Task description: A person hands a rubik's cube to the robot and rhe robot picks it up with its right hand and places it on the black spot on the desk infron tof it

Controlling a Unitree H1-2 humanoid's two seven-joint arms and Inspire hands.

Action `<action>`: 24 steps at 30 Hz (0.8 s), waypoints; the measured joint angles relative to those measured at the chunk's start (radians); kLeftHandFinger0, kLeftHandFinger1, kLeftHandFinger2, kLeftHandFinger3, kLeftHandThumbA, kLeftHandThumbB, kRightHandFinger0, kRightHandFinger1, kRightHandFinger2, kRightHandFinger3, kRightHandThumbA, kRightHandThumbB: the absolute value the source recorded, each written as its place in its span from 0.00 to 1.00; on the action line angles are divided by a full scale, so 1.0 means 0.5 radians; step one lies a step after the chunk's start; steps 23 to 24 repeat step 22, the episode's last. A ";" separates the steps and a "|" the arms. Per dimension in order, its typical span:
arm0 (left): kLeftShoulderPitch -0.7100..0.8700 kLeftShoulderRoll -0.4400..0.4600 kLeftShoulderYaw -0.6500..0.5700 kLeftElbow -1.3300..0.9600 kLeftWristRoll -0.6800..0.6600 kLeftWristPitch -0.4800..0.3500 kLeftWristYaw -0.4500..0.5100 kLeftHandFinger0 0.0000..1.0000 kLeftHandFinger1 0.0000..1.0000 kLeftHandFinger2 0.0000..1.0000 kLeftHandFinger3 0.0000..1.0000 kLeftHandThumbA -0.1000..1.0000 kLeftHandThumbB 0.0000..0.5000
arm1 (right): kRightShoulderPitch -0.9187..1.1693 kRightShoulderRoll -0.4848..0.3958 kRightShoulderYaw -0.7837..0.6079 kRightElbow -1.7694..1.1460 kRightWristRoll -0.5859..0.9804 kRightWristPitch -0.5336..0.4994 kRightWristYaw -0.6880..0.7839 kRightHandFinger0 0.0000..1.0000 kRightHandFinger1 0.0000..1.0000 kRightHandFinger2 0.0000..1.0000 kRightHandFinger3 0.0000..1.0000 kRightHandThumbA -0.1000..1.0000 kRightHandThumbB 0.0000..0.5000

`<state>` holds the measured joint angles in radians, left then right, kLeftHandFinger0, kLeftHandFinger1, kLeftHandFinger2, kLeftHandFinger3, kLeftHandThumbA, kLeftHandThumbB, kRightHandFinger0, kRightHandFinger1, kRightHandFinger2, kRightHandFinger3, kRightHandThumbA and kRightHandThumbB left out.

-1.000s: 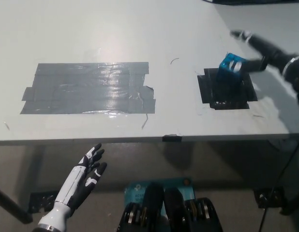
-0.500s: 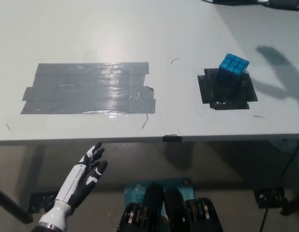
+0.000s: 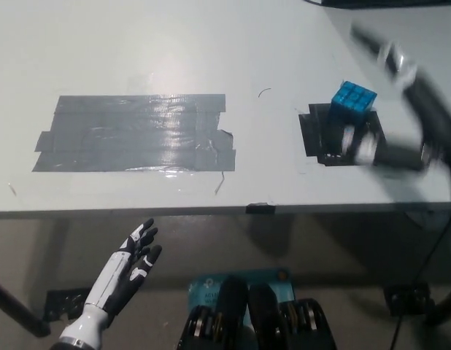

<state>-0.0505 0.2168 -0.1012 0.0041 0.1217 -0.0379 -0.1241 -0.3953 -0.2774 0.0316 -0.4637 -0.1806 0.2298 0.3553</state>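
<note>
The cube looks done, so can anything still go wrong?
Maybe. The blue cube stands on the black spot, near its back edge. The black right hand is a blur sweeping close beside it; a brush could tip it over or push it off. The white left hand rests open below the desk.

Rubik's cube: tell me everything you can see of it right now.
The Rubik's cube looks bright blue on its top face and dark on its sides, glossy plastic, with a grid of small tiles. It stands upright, turned corner-on to the camera, on the black tape square at the desk's right, toward the square's far edge. The black right hand is a motion-blurred shape just in front of it; contact cannot be told.
</note>
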 measured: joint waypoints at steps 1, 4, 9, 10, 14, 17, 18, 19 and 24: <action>0.003 0.000 0.001 0.000 0.000 -0.001 0.000 1.00 1.00 1.00 1.00 0.91 0.34 | 0.130 0.069 0.000 -0.064 0.016 -0.005 -0.016 1.00 1.00 1.00 1.00 0.77 0.23; 0.023 -0.001 0.001 -0.001 -0.001 -0.013 0.000 1.00 1.00 1.00 1.00 0.92 0.36 | 0.496 0.286 -0.005 -0.069 0.053 -0.068 -0.090 1.00 1.00 1.00 1.00 0.73 0.18; 0.088 -0.011 -0.003 0.000 -0.001 -0.035 0.001 1.00 1.00 1.00 1.00 0.92 0.35 | 0.767 0.422 -0.008 0.276 0.033 -0.204 -0.190 1.00 1.00 1.00 1.00 0.66 0.17; 0.102 -0.017 -0.004 0.000 -0.001 -0.043 0.001 1.00 1.00 1.00 1.00 0.92 0.35 | 0.775 0.419 -0.008 0.423 0.019 -0.249 -0.215 1.00 1.00 1.00 1.00 0.68 0.22; 0.174 -0.036 -0.003 -0.003 -0.001 -0.071 0.002 1.00 1.00 1.00 1.00 0.91 0.34 | 0.777 0.417 0.002 0.767 -0.007 -0.356 -0.285 1.00 1.00 1.00 1.00 0.80 0.29; 0.219 -0.043 -0.002 -0.009 0.000 -0.078 0.002 1.00 1.00 1.00 1.00 0.90 0.34 | 0.778 0.418 0.019 0.851 -0.010 -0.424 -0.315 1.00 1.00 1.00 1.00 0.79 0.24; 0.227 -0.043 -0.001 -0.012 0.000 -0.078 0.002 1.00 1.00 1.00 1.00 0.90 0.34 | 0.778 0.418 0.027 0.865 -0.011 -0.446 -0.327 1.00 1.00 1.00 1.00 0.79 0.24; 0.230 -0.043 0.002 -0.019 0.001 -0.079 0.003 1.00 1.00 1.00 1.00 0.90 0.34 | 0.777 0.419 0.035 0.876 -0.011 -0.475 -0.337 1.00 1.00 1.00 1.00 0.79 0.24; 0.233 -0.043 0.005 -0.023 0.001 -0.079 0.003 1.00 1.00 1.00 1.00 0.88 0.34 | 0.777 0.419 0.046 0.892 -0.010 -0.508 -0.348 1.00 1.00 1.00 1.00 0.79 0.24</action>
